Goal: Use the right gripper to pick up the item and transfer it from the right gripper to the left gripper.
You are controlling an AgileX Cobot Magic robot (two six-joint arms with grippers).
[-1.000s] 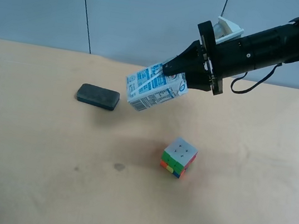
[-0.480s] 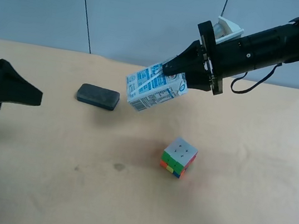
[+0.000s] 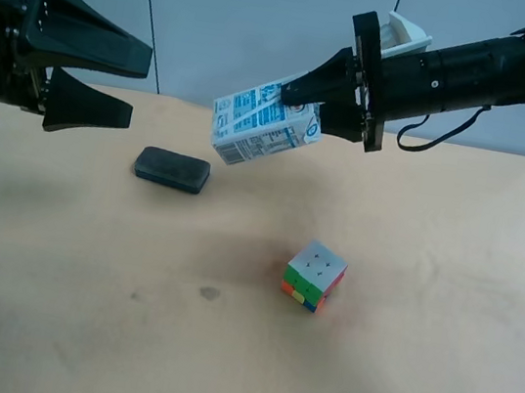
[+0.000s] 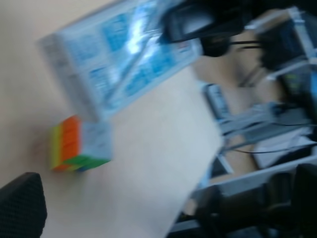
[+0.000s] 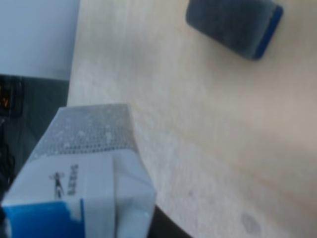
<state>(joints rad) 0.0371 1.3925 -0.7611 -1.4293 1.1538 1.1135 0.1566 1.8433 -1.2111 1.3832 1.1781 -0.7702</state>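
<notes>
Worktop (image 3: 436, 361): pale wood-toned surface filling most of the high view and carrying two loose pieces. Wall (image 3: 269, 20): pale blue-grey panels behind it, with a dark vertical seam. Right arm (image 3: 479, 71): black, entering from the high view's right and reaching in over the far side of the worktop, with a white box (image 3: 406, 32) at the wrist and a black cable (image 3: 439, 139) looping beneath it. Right gripper (image 3: 302, 99): jaws clenched on the gabled end of the item. Left gripper (image 3: 138, 89): black, at the high view's left and raised off the worktop, with two long pointed jaws spread wide and nothing between them, their tips turned toward the item and well apart from it. Item (image 3: 258, 127): small white drink carton with blue print, held in the air clear of the worktop and tilted, its base end toward the left gripper. In the high view it hangs between the two grippers, above and just to the right of the pad. The right wrist view shows its gabled top with a blue patch close up. The left wrist view shows its printed side, blurred. Pad (image 3: 172, 169): flat, dark grey, with rounded corners, lying on the worktop. Puzzle cube (image 3: 313, 275): multicoloured, standing alone on the worktop nearer the camera, well apart from the pad.
</notes>
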